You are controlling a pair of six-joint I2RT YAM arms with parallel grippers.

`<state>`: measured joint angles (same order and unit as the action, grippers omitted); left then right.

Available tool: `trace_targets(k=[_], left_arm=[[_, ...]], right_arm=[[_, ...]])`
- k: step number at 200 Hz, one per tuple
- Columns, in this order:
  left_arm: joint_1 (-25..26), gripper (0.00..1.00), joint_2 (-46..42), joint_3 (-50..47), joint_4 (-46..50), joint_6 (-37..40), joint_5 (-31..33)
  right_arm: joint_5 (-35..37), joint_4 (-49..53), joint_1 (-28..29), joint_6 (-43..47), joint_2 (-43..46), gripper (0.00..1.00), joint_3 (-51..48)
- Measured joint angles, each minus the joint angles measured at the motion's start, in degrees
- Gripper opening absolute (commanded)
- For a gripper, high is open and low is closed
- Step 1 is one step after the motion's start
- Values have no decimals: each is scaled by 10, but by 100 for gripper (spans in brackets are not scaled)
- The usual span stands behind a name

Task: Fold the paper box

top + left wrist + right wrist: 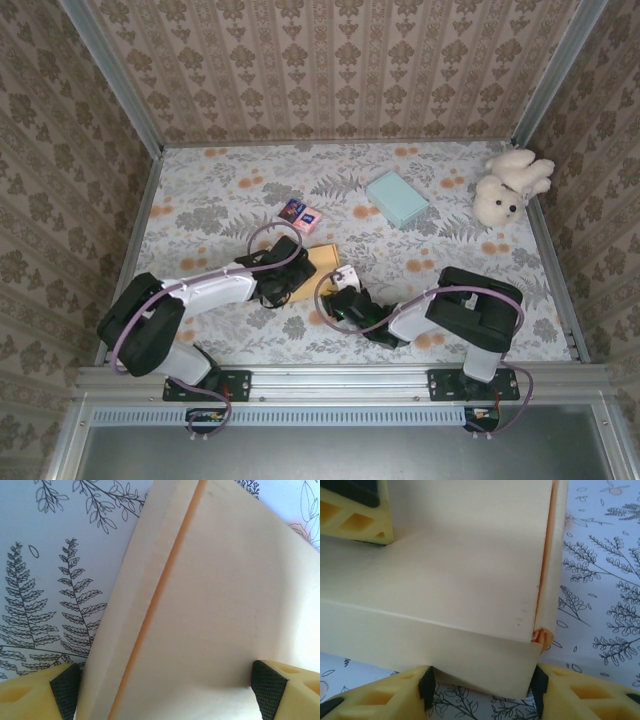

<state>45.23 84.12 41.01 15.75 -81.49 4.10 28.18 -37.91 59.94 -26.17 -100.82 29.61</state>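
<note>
Only your left gripper (pixel 165 692) clamped black textured pads (pixel 67 690) onto the smooth cream paper box (pixel 322 262), its flat panels creased.

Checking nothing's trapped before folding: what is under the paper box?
Fern-printed table cover runs up to the paper box edges in both wrist views. The patch directly beneath its panels is hidden.

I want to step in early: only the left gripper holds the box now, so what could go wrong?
One corner of the box looks crumpled; more pull may tear it. The left gripper sits right beside the right gripper, so their fingers could collide.
</note>
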Motion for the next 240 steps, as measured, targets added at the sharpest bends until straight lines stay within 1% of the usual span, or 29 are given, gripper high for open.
trace_targets(k=[27,56,85,117,127,140,143,149,158,166,168,173,187,195,219,240], left_arm=[[3,91,-6,-3,-2,-2,-5],[16,94,-14,-5,10,-8,-7],[30,97,-37,-6,50,-8,-14],[39,98,-79,-10,113,-7,-13],[39,97,-96,-10,129,-3,-8],[40,97,-120,-10,143,10,6],[40,97,-128,-10,144,17,11],[40,98,-141,-10,144,32,20],[39,98,-164,-10,136,66,33],[38,98,-183,-14,116,101,39],[38,98,-189,-15,108,115,39],[37,97,-202,-19,90,142,40],[29,97,-234,-35,30,233,38],[21,97,-246,-41,3,283,36],[-19,97,-245,-43,-50,408,16],[-60,96,-205,-34,-73,489,-19]], right_arm=[[-22,36,-10,-21,23,58,-1],[-49,82,-22,-34,50,58,-1],[-76,134,-37,-56,86,58,-1],[-86,186,-47,-79,145,58,-1],[-90,201,-47,-86,166,56,-2],[-96,221,-52,-92,197,51,-6],[-100,224,-54,-94,204,49,-8],[-107,235,-60,-98,219,41,-10],[-116,250,-70,-106,238,32,-12],[-126,262,-81,-109,254,26,-13],[-128,266,-83,-107,259,26,-14],[-135,271,-89,-115,268,20,-15],[-150,288,-104,-128,293,10,-21],[-157,296,-111,-136,304,0,-25],[-185,309,-129,-168,319,0,-33],[-214,308,-140,-192,311,0,-36]])
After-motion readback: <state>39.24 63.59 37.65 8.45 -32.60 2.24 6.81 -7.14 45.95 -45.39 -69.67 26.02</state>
